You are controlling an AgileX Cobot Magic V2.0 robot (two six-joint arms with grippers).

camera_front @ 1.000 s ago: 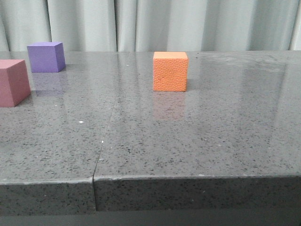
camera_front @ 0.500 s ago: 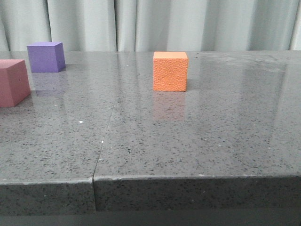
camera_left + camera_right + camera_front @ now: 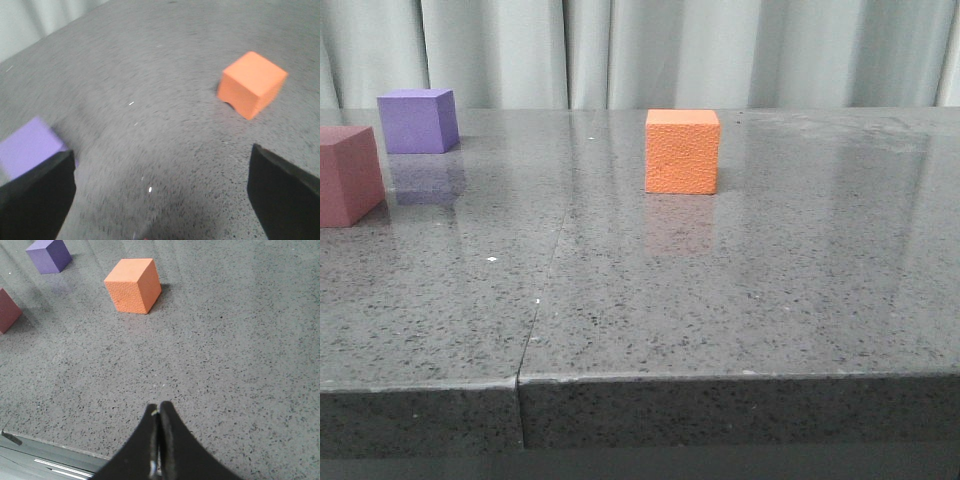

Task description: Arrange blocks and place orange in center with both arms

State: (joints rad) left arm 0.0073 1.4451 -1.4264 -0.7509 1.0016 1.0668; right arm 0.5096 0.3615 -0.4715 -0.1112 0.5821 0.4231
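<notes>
My right gripper (image 3: 159, 412) is pinched together with nothing between its fingers, hanging above bare table (image 3: 740, 300) near the front edge. My left gripper (image 3: 160, 192) is spread wide and empty, its two fingers (image 3: 37, 192) framing a stretch of grey stone, and that picture is blurred. Neither arm shows in the front view.

In the front view, nearest me at about 9 o'clock, the pink block (image 3: 348, 175) sits at the left edge of the picture, partly cut off. Further back, at roughly 12 o'clock, the orange block (image 3: 682, 151) stands upright near the middle of the table. Furthest, at about 10 o'clock, the purple block (image 3: 417, 121) rests behind the pink one, near it but apart. From my right wrist, orange (image 3: 133, 285) lies ahead toward 11 o'clock, purple (image 3: 49, 255) beyond it, and a sliver of pink (image 3: 8, 310) at 10 o'clock.

I judge the arranging barely begun. Orange already sits roughly central on the table, but pink and purple are both on its left, so it does not lie between them. No block is gripped. One block has yet to go to orange's right, and the row wants lining up.
</notes>
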